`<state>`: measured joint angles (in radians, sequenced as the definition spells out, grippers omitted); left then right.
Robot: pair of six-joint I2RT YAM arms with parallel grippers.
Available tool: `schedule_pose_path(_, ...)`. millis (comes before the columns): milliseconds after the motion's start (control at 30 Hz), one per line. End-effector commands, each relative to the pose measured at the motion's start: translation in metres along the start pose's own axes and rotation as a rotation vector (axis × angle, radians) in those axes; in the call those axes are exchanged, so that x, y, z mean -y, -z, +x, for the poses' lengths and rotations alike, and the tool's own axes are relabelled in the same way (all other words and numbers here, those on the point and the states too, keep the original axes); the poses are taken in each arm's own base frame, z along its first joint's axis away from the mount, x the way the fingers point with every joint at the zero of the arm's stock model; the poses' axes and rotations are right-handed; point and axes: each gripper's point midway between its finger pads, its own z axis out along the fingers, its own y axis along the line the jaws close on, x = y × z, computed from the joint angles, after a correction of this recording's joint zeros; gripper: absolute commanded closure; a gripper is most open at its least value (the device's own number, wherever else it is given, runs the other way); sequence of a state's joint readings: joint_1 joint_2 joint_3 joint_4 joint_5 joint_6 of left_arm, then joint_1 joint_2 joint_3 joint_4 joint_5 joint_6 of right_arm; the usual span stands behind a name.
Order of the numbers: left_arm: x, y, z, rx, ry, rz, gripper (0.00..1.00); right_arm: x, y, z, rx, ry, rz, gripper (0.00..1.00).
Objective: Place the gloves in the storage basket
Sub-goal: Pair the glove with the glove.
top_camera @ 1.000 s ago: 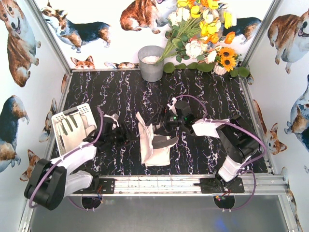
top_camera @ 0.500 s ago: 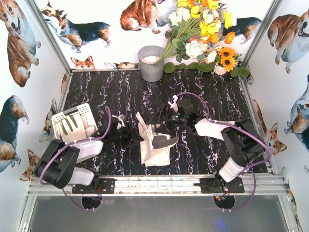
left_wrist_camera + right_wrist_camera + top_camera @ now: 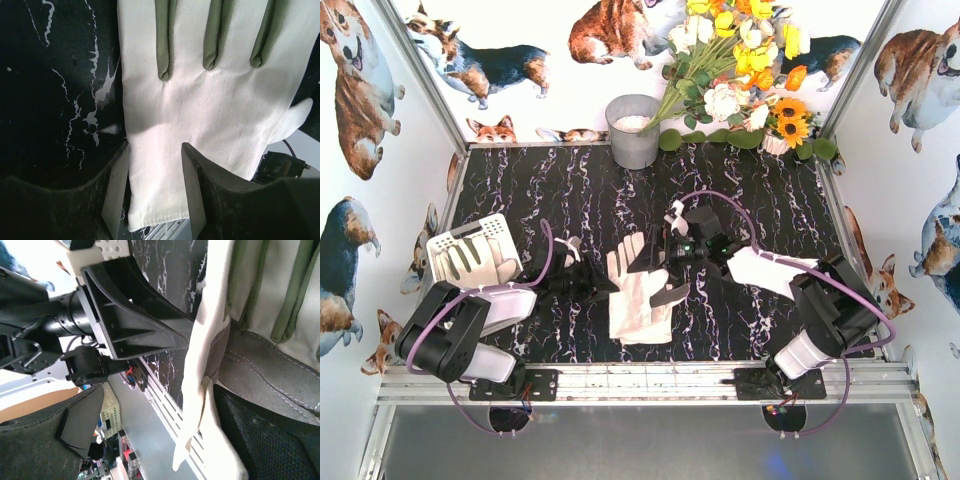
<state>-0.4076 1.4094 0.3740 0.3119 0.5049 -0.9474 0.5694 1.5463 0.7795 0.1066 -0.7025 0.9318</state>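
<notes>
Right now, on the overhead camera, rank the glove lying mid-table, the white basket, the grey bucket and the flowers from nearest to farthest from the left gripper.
1. the glove, mid-table, right at the fingertips of the left gripper.
2. the storage basket, by the left edge.
3. the grey bucket, against the back wall.
4. the flowers, back right corner.

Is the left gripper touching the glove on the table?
Touching. Left wrist view: the glove cuff sits inside the left gripper, its edge flush against one finger.
</notes>
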Motion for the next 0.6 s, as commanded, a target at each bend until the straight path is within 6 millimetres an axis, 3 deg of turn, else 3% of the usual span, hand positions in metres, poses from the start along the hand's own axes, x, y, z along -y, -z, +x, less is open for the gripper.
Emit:
schedule_pose_path(0,0.009,-0.002,-0.002,0.006,-0.022,0.033,0.60,-0.002,-0.006,0.000,-0.013,0.086,0.011,0.11)
schedule_pose_path(133,0.011,-0.002,-0.002,0.009,-0.025,0.036,0.61,0.002,-0.014,0.004,-0.025,0.109,0.041,0.17)
schedule_pose_path(200,0.010,-0.001,-0.003,0.015,-0.027,0.033,0.64,0.004,-0.016,0.005,-0.029,0.123,0.059,0.25)
schedule_pose_path(300,0.008,-0.001,-0.005,0.029,-0.030,0.023,0.72,0.008,-0.018,0.008,-0.043,0.147,0.103,0.53)
schedule_pose_path(433,0.007,0.000,-0.008,0.048,-0.042,0.013,0.92,0.004,-0.015,0.010,-0.058,0.184,0.124,0.93)
schedule_pose_path(467,0.009,0.000,-0.010,0.053,-0.047,0.015,0.95,0.002,-0.014,0.010,-0.060,0.187,0.124,0.99)
schedule_pose_path(567,0.014,0.004,-0.013,0.069,-0.071,0.021,1.00,-0.006,-0.009,0.010,-0.061,0.197,0.115,1.00)
